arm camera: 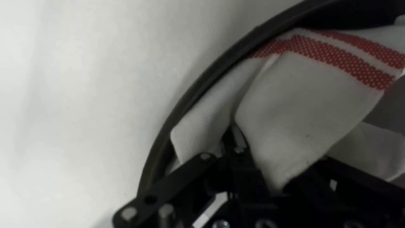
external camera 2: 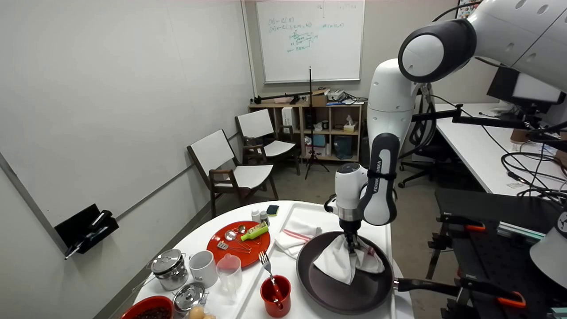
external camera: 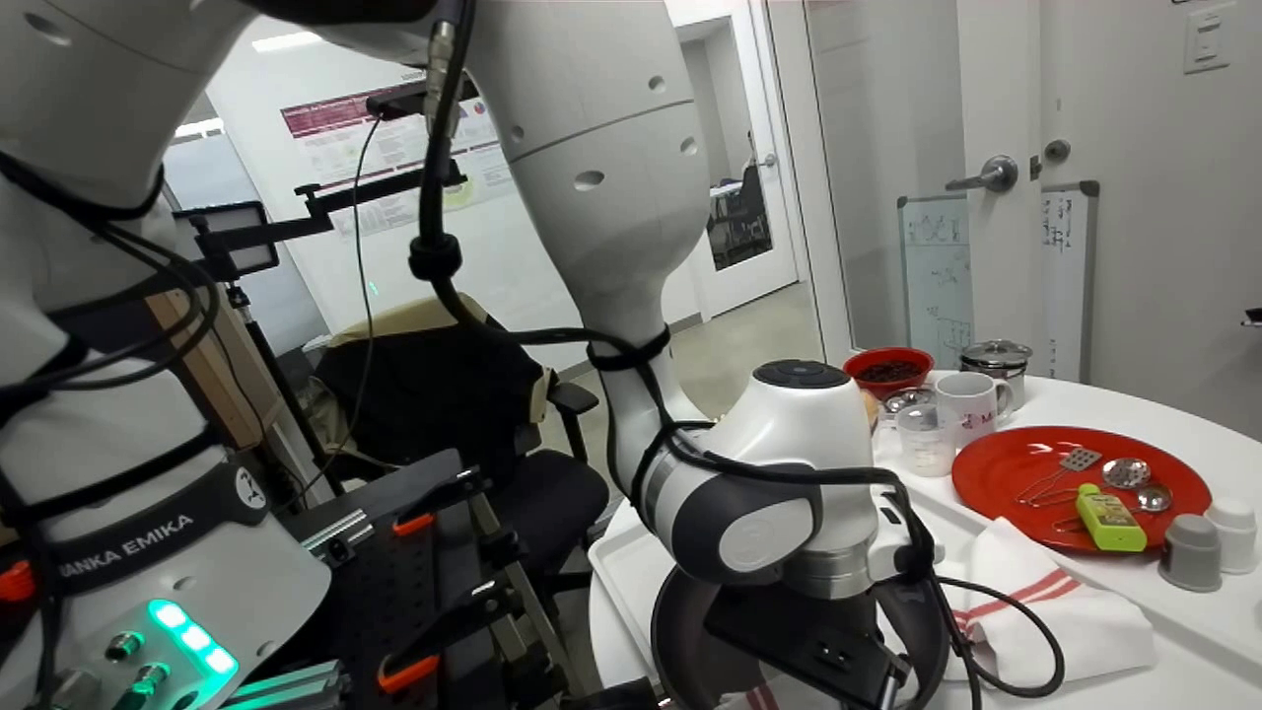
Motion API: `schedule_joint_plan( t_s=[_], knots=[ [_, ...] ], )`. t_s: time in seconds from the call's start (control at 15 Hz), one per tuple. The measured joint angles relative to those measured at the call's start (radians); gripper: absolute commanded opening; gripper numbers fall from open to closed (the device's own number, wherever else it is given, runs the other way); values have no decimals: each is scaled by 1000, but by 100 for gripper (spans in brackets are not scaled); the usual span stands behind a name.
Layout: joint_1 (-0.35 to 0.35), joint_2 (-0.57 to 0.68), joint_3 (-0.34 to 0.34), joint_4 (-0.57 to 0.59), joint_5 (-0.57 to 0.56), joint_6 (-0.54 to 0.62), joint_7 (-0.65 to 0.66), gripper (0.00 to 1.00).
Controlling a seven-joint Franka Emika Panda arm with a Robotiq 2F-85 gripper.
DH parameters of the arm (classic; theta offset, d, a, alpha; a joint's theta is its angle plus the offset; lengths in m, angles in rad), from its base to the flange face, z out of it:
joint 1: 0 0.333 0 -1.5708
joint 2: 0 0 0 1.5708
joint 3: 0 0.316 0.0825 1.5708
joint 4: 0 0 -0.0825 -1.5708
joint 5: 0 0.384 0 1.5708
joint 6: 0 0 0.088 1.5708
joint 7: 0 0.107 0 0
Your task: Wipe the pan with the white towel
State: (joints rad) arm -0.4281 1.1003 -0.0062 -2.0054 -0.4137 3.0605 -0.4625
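Above the far part of the pan [external camera 2: 332,290], in an exterior view, the gripper [external camera 2: 352,251] is pointing downward and is clamping a bunched fold of the white towel [external camera 2: 335,261]. The towel is spreading from the grip to both sides, and its lower folds seem to be touching the inside of the pan. The pan is sitting on a white tray [external camera 2: 305,212] on the desk [external camera 2: 197,241], its handle [external camera 2: 427,286] is running toward the robot base [external camera 2: 549,252], and its bare bottom [external camera 2: 367,294] is mostly showing on the near side.

In an exterior view, the arm's wrist [external camera: 759,542] is covering much of the pan and is hiding the fingertips, so I am not able to check the grip from this place. A second striped cloth [external camera: 1065,621] is lying just beside the pan, and nothing is holding it.

In the wrist view, the dark rim [arm camera: 196,91] is curving close along one side of the gripper, and the towel's red stripes [arm camera: 341,61] are reaching up to it. I am judging that this is probably the far rim, so the gripper is having little room there. The next stroke is therefore likely going best away from this rim, toward the bare bottom; otherwise the towel may be bunching against it.
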Motion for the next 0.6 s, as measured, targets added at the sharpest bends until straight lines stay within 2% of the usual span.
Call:
schedule_joint_plan(
  t_s=[0.27, 0.6],
  knots=[
    [37, -5, 3, 14, 0, 4, 9, 3],
    [128, -8, 7, 34, 2, 9, 43, 3]
  ],
)
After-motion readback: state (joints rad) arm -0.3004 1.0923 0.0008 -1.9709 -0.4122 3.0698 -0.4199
